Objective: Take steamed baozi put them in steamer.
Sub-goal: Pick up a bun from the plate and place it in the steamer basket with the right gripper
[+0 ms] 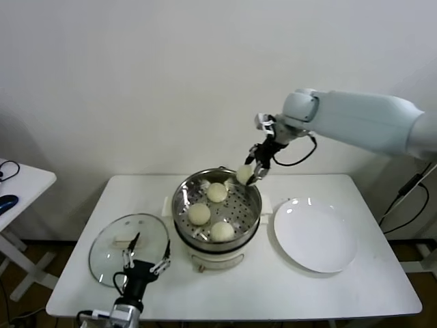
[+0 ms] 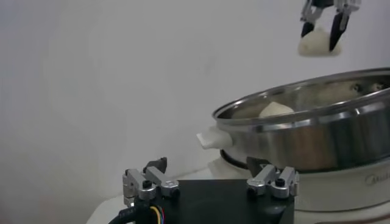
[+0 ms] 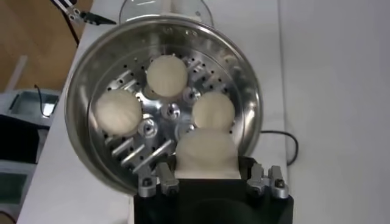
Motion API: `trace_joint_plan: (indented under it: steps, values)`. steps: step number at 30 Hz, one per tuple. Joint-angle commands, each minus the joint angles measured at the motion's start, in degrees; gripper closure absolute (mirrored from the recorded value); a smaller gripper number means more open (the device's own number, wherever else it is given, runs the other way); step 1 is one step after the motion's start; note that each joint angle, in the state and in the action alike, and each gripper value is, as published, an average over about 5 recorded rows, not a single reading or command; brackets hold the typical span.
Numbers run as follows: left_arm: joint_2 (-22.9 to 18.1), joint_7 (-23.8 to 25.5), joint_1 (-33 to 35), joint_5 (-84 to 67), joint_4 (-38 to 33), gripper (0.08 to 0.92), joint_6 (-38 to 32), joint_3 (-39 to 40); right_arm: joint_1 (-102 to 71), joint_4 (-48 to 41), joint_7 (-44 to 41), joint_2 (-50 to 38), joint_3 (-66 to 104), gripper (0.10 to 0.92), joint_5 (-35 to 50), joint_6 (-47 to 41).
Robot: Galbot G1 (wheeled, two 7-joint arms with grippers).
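The steamer stands mid-table on its white base, with three cream baozi on its perforated tray. My right gripper is shut on a fourth baozi and holds it above the steamer's far right rim. In the right wrist view that baozi sits between the fingers, over the tray with the three others. My left gripper is open and empty, low at the table's front left over the glass lid. The steamer and the held baozi also show in the left wrist view.
A round glass lid lies left of the steamer. A flat white plate, bare, lies to its right. A small white side table stands at far left, a wall behind.
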Motion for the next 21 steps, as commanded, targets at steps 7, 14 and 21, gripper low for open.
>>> trace_joint_plan:
  steps: [7, 14, 21]
  values:
    - [0.37, -0.04, 0.58, -0.78, 0.46, 0.177, -0.30, -0.96, -6.31, -2.18, 2.17, 6.60, -2.04, 0.364, 1.65, -1.02]
    - [0.94, -0.03, 0.35, -0.96, 0.56, 0.177, -0.29, -1.33, -7.90, -4.00, 1.45, 6.71, -2.43, 0.364, -0.87, -0.61]
    - [1.04, -0.03, 0.14, -1.06, 0.73, 0.177, -0.27, -1.34, -7.83, -4.02, 0.88, 6.19, -2.64, 0.366, -2.40, -0.17]
